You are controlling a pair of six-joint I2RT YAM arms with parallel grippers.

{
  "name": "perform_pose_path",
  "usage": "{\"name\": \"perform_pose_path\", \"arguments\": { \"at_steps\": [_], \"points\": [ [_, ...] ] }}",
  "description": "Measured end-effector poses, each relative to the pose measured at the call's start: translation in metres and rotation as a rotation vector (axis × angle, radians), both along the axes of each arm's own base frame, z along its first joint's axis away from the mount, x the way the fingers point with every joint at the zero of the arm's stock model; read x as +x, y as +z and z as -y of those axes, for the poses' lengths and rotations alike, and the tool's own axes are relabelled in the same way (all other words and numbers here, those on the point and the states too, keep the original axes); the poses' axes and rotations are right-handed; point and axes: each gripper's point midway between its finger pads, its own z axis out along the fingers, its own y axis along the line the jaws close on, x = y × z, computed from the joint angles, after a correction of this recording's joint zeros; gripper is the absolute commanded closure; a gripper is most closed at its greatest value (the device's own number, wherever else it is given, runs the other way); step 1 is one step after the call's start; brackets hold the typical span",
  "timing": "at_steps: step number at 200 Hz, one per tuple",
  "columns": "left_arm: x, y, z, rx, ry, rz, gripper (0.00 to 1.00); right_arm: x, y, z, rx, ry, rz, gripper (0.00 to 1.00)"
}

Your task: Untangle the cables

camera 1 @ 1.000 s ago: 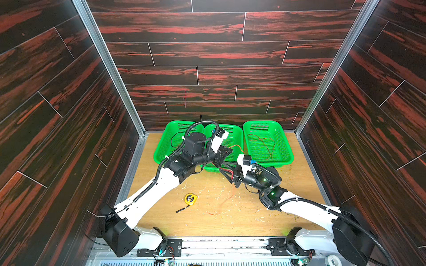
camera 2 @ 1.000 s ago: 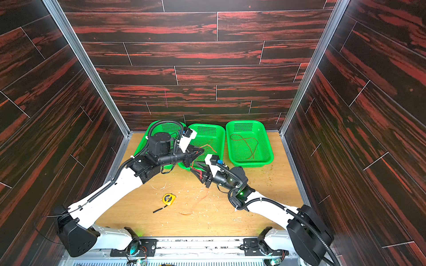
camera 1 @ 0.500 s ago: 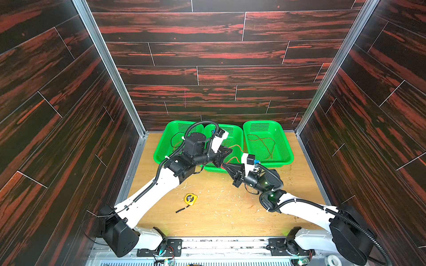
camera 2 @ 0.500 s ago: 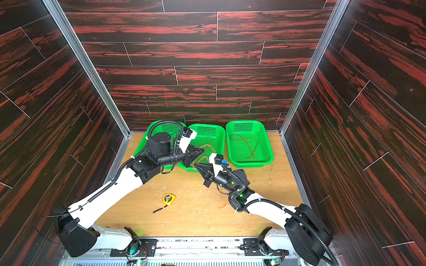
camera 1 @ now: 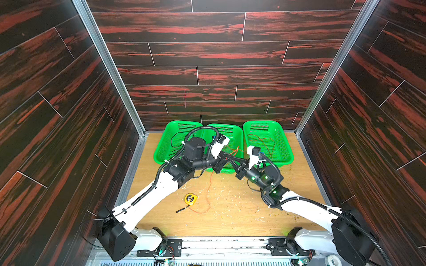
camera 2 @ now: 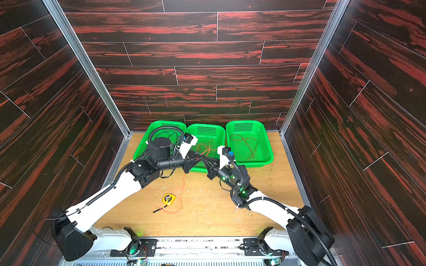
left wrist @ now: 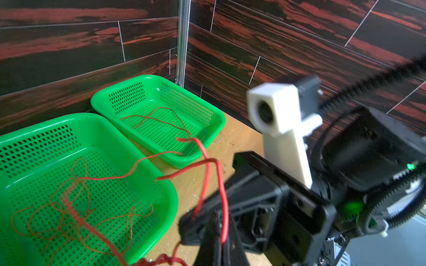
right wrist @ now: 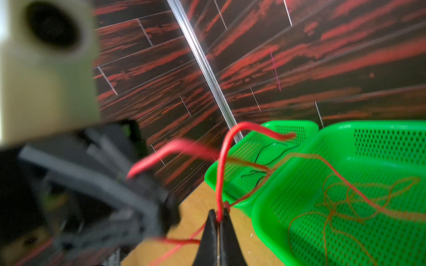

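Observation:
Both grippers meet just above the front rim of the middle green basket (camera 1: pixel 239 135). My left gripper (camera 1: pixel 229 158) (left wrist: pixel 220 221) is shut on the orange cable (camera 1: pixel 208 195), which looks red-orange up close. My right gripper (camera 1: pixel 233 162) (right wrist: pixel 218 215) is shut on the same cable a short way along it. One strand hangs from the grippers to the table and curls near the front; more of it lies tangled in the middle basket. The black cable (camera 1: pixel 175 138) lies in the left basket (camera 1: pixel 166 147). The red cable (camera 1: pixel 265 140) lies in the right basket (camera 1: pixel 285 147).
A yellow tape measure (camera 1: pixel 190 198) and a short black stick (camera 1: pixel 181 210) lie on the wooden table beside the hanging orange strand. The three baskets stand side by side against the back wall. Dark panelled walls close in both sides.
My right gripper has shut on the orange cable and moved back toward the middle basket, closer to the left gripper. The left gripper has stayed shut in place.

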Motion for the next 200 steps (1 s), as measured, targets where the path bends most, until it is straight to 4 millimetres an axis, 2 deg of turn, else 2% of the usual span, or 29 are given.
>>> {"name": "perform_pose_path", "arguments": {
  "at_steps": [53,142,200],
  "points": [
    [-0.002,0.001,0.003,-0.002,-0.010,0.016,1.00,0.012,-0.008,-0.010,0.007,0.040,-0.126,1.00],
    [-0.002,-0.017,0.000,0.033,0.006,-0.017,1.00,0.022,-0.033,-0.008,-0.006,0.111,-0.280,1.00],
    [-0.005,-0.018,0.003,0.030,0.001,-0.026,1.00,0.027,-0.034,-0.010,-0.022,0.141,-0.305,1.00]
  ]
}}
